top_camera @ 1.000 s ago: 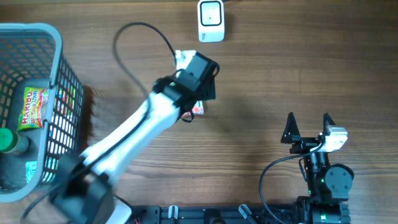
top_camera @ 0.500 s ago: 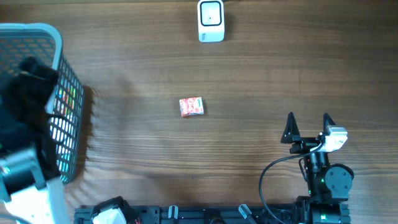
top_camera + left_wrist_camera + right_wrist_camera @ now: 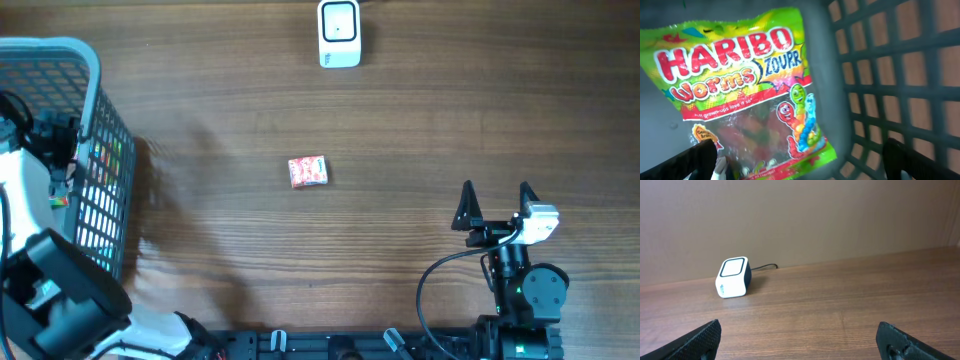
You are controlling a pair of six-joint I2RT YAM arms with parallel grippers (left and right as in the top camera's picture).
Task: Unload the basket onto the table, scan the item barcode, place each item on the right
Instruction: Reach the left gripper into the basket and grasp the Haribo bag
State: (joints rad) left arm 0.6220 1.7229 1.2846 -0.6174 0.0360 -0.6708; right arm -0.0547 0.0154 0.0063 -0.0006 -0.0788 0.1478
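Now | Haribo worms bag (image 3: 740,90): green, red lettering, flat in basket (image 3: 825,45) | both jaws wide, empty

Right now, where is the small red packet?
Overhead view: the small red packet lies mid-table, between the basket on the left and the right gripper, with the white scanner beyond it.

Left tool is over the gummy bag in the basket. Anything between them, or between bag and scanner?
Nothing visible between the left tool and the gummy bag. Toward the scanner, the basket wall stands in the way, so the bag likely must be lifted over it; beyond, only a small red packet lies on the table.
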